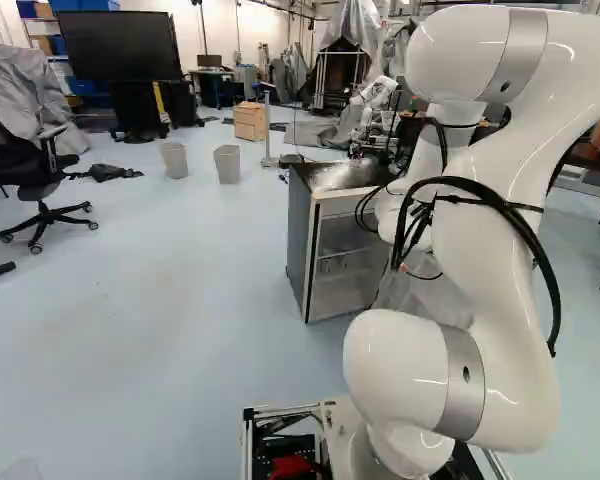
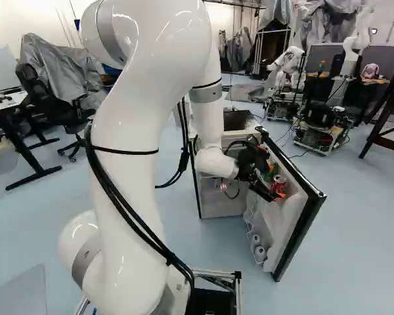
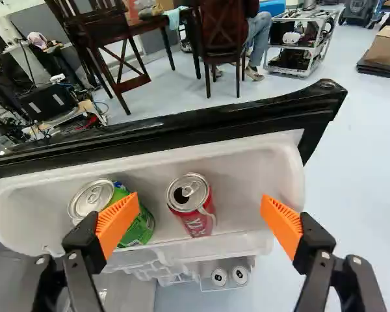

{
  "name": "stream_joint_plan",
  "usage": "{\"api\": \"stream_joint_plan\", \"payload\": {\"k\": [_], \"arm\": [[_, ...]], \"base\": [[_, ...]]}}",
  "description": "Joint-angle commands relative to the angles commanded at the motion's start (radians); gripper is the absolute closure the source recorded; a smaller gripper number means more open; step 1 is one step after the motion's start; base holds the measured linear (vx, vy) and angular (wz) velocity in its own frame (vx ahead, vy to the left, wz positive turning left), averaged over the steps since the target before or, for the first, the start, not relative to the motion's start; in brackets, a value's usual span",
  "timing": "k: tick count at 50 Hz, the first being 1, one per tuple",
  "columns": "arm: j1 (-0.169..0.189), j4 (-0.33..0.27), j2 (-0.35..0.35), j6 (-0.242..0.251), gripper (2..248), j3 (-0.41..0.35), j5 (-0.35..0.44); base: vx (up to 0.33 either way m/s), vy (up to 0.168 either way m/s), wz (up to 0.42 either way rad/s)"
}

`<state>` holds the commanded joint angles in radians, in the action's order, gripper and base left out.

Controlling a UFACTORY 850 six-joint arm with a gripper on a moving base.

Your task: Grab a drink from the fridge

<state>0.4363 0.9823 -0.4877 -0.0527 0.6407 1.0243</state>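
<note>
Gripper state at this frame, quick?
Gripper: open, orange pads wide apart, holding nothing; the red can ahead, in the door shelf, is ungripped.

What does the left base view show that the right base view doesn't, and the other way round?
Only the left base view: two bins, a large dark screen and a wooden box.

Only the right base view: the red can in the fridge door's shelf, and two more cans lower down.

Both: the white arm, the fridge and an office chair.

Base cams behind arm point(image 1: 480, 260), share fridge point(image 1: 299, 235); wrist close.
</note>
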Motion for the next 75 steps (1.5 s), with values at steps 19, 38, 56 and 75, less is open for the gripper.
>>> {"api": "stream_joint_plan", "payload": {"k": [19,38,56,75], "arm": [[0.013,0.0,-0.011,0.0,3,0.017,0.0],[0.015,0.0,-0.013,0.0,95,0.019,0.0],[0.015,0.0,-0.013,0.0,159,0.019,0.0],[0.015,0.0,-0.013,0.0,159,0.019,0.0]], "base": [[0.0,0.0,0.0],[0.0,0.0,0.0],[0.0,0.0,0.0],[0.0,0.0,0.0]]}}
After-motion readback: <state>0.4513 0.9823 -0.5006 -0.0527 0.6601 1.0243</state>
